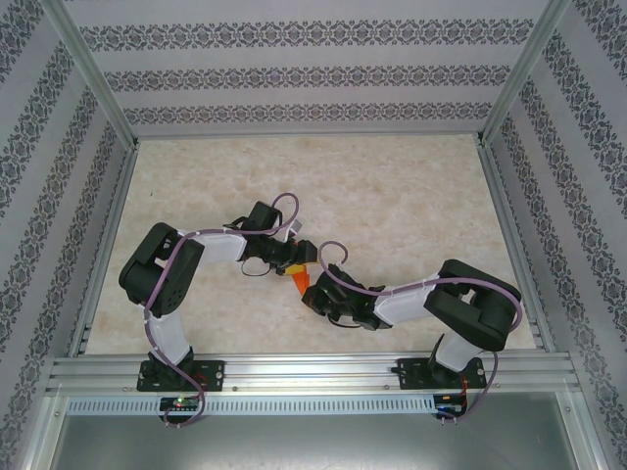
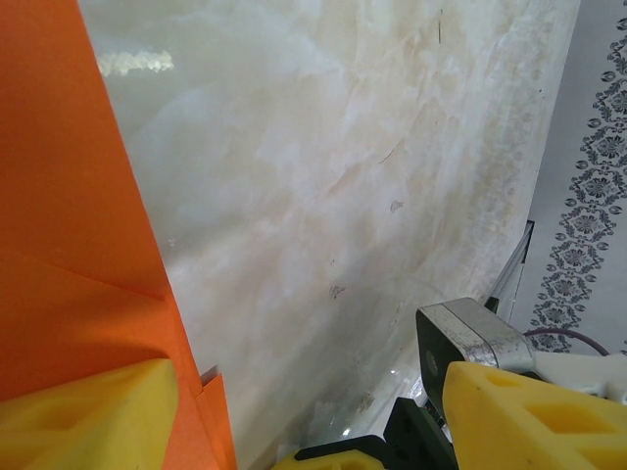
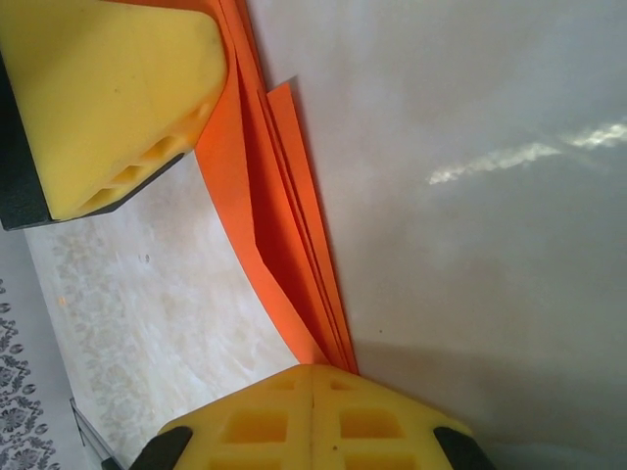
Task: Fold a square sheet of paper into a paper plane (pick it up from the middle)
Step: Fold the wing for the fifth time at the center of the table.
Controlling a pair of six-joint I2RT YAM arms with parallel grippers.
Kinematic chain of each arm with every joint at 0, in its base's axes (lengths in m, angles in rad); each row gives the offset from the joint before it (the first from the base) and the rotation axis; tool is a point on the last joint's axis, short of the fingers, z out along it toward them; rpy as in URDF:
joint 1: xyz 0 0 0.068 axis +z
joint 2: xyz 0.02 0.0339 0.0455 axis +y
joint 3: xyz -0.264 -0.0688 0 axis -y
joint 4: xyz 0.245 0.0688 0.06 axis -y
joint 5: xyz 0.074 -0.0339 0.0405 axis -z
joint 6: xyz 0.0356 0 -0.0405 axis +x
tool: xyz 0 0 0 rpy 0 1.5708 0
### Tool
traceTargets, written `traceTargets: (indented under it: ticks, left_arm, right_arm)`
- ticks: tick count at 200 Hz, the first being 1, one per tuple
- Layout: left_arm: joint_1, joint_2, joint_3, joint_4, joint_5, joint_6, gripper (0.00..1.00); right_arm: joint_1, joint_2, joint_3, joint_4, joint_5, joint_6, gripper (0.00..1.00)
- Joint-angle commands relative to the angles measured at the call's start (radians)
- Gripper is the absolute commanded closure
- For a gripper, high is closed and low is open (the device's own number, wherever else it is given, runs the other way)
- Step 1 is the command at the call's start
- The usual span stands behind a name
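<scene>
Top external view: a pale marbled surface [image 1: 392, 196] lies under both my arms. Between them, the folded orange paper [image 1: 296, 282] is pinched in my closed right fingers [image 3: 265, 426]. My left fingers [image 2: 88, 421] gape wide, one pad touching the paper.

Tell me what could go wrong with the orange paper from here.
1. The right gripper has its jaws shut on only a narrow end of the folded paper, whose layers fan apart; they could slip out.
2. The left gripper is open, one finger against the paper; a push might crumple it or tug it free.
</scene>
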Motion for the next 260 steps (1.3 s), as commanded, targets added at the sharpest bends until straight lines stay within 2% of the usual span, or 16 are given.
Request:
traceTargets:
  ticks: [1, 31, 49, 95, 137, 157, 188, 235, 260]
  left_arm:
    - [-0.006, 0.048, -0.002, -0.058, -0.078, 0.020, 0.27]
    - [-0.005, 0.051, 0.001, -0.063, -0.081, 0.019, 0.27]
    - [-0.006, 0.053, 0.003, -0.060, -0.078, 0.017, 0.27]
    - [-0.006, 0.051, 0.004, -0.063, -0.077, 0.013, 0.27]
    - [-0.006, 0.040, -0.003, -0.063, -0.074, 0.011, 0.27]
    - [-0.005, 0.038, -0.008, -0.061, -0.073, 0.009, 0.26]
    - [-0.006, 0.037, -0.008, -0.058, -0.071, 0.008, 0.27]
    - [-0.006, 0.031, -0.003, -0.058, -0.065, 0.004, 0.26]
    - [-0.006, 0.020, -0.001, -0.052, -0.054, 0.001, 0.26]
  right_arm:
    - [0.004, -0.023, -0.041, -0.188, -0.046, -0.021, 0.95]
    - [-0.002, -0.027, 0.020, -0.318, -0.073, -0.071, 0.94]
    - [-0.004, 0.005, 0.014, -0.330, -0.085, -0.061, 0.95]
    - [0.006, -0.035, 0.106, -0.516, -0.048, -0.126, 0.96]
    - [0.001, -0.160, 0.152, -0.475, 0.044, -0.184, 0.94]
    - [-0.003, -0.173, 0.159, -0.392, 0.064, -0.195, 0.94]
    - [-0.007, -0.101, 0.181, -0.233, 0.047, -0.196, 0.92]
    - [-0.023, 0.016, 0.186, -0.128, 0.092, -0.175, 0.92]
    - [-0.029, 0.037, 0.166, -0.211, 0.115, -0.160, 0.93]
